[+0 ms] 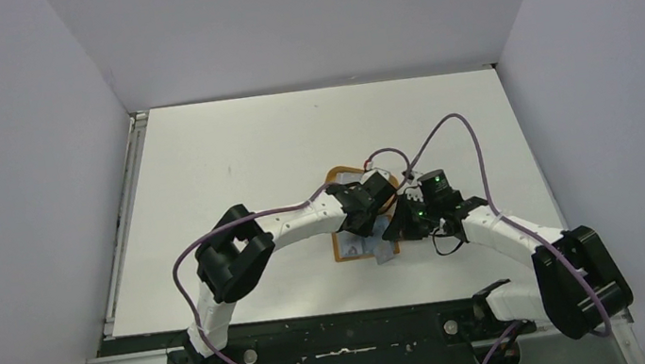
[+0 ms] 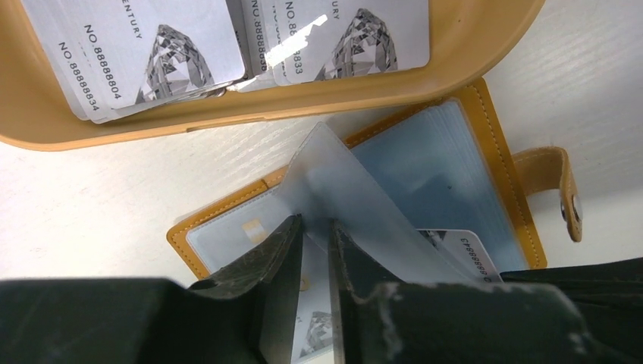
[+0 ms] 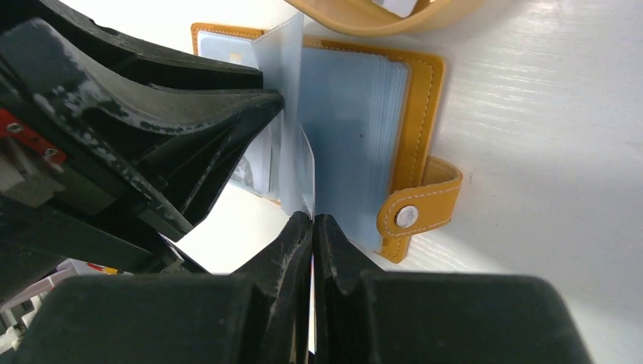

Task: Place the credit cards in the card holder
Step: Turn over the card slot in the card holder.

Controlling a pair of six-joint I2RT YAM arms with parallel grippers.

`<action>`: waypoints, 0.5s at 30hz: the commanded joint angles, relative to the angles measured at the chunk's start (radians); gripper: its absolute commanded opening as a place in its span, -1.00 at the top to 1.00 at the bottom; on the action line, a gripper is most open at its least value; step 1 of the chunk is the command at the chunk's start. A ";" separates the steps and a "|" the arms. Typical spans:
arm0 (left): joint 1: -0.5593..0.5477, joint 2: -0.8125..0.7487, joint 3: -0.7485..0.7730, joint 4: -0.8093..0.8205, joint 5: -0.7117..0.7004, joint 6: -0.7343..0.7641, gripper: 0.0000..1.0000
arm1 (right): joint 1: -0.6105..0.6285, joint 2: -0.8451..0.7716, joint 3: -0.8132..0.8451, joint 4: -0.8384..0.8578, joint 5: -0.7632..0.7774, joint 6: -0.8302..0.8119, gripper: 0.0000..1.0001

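Left arm [image 1: 292, 226] comes in from the left, jaws low over the open card holder [image 2: 447, 174]. The holder lies flat on the tabletop [image 1: 248, 154], just near of the tan tray [image 2: 227, 114]. A narrow gap shows between these jaws, and a clear sleeve [image 2: 334, 182] stands up through it. Whether they pinch it or merely flank it cannot be told.

Tray, far side: loose credit cards [image 2: 152, 53], overlapping, print up. One further card [image 2: 466, 250] sits partway under plastic in the holder. Snap tab [image 3: 421, 201] is undone.

Right arm [image 1: 507, 232] comes in from the right, jaws closed tight on a credit card, holding it at the sleeve.

Judgement: a pocket is being opened for loading. Most cards are unloaded, so the task looks early.

Next move likely calls for one arm to keep the sleeve parted. The other must feed the card it holds edge-first into the pocket mouth.
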 commanded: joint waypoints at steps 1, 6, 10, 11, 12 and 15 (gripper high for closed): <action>0.013 -0.042 -0.016 -0.073 0.034 -0.001 0.60 | 0.014 0.012 0.022 0.107 -0.002 0.029 1.00; 0.015 -0.091 -0.011 -0.081 0.042 0.007 0.19 | 0.019 0.010 0.032 0.104 0.007 0.033 1.00; 0.016 -0.125 -0.004 -0.098 0.049 0.007 -0.03 | 0.025 0.000 0.040 0.095 0.012 0.036 1.00; 0.018 -0.135 -0.005 -0.100 0.051 0.008 -0.07 | 0.027 -0.004 0.043 0.091 0.014 0.036 1.00; 0.018 -0.146 -0.007 -0.102 0.052 0.008 -0.10 | 0.029 -0.007 0.046 0.088 0.017 0.037 1.00; 0.021 -0.180 -0.012 -0.112 0.059 -0.003 -0.19 | 0.038 -0.019 0.052 0.083 0.020 0.044 1.00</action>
